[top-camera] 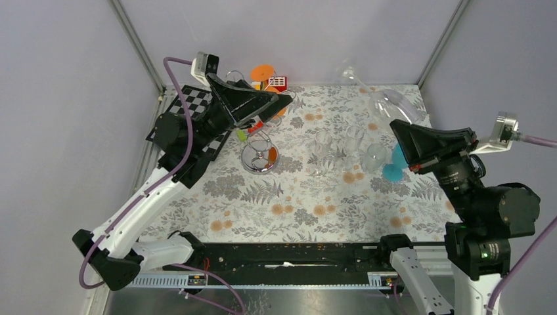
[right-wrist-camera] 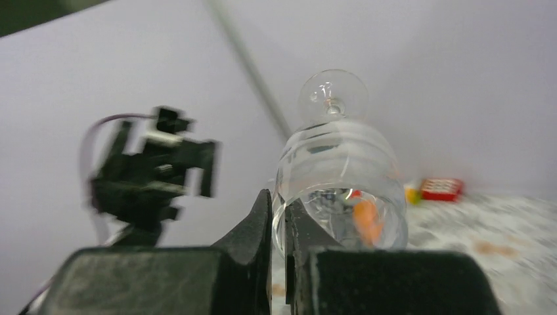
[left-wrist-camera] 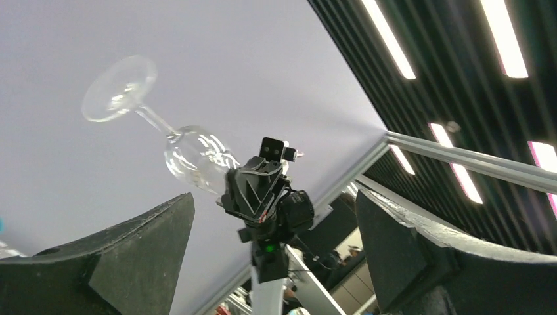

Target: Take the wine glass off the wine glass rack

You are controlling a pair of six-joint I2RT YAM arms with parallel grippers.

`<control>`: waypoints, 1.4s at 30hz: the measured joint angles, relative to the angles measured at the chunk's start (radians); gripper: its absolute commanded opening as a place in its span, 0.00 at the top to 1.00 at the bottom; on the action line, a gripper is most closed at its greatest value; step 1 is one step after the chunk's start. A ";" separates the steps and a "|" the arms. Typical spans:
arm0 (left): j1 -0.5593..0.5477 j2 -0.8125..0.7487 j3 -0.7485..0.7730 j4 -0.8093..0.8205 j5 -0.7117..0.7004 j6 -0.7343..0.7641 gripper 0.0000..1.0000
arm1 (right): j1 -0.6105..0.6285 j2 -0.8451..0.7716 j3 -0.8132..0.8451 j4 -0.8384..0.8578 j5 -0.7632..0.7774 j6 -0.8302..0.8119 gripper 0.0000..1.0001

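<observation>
The right pincer (right-wrist-camera: 278, 205) is nearly closed, its two black fingers clamped on the wall of the clear wine glass (right-wrist-camera: 341, 177) at the bowl's rim. The glass is held in the air, tilted, with its stem and round foot pointing away from the pincer. From above it hangs over the far right part of the flower-patterned counter (top-camera: 295, 197), well apart from the silver wire wine glass rack (top-camera: 259, 157).

The left pincer (left-wrist-camera: 274, 195) gapes wide with nothing between its fingers, raised above the rack's curled arms. The rack stands on its round shiny base at the far left, just beside the black-and-white chessboard (top-camera: 197, 104). Three clear tumblers (top-camera: 355, 139) stand near the middle of the counter.
</observation>
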 measured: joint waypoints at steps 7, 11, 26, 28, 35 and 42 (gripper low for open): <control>0.038 -0.082 0.013 -0.285 -0.037 0.220 0.01 | 0.000 0.059 0.115 -0.493 0.440 -0.231 1.00; 0.039 -0.145 0.024 -0.499 -0.098 0.421 0.01 | 0.000 0.105 0.111 -0.608 0.588 -0.297 1.00; 0.039 -0.315 0.039 -1.023 -0.432 0.856 0.01 | -0.154 0.563 0.322 -0.780 0.811 -0.490 1.00; 0.039 -0.327 0.029 -1.043 -0.461 0.874 0.01 | -0.218 0.613 0.327 -0.792 0.808 -0.496 1.00; 0.039 -0.376 0.017 -1.065 -0.523 0.913 0.01 | -0.417 0.718 0.277 -0.809 0.700 -0.460 1.00; 0.039 -0.377 0.017 -1.072 -0.527 0.919 0.01 | -0.560 0.756 0.106 -0.777 0.634 -0.370 1.00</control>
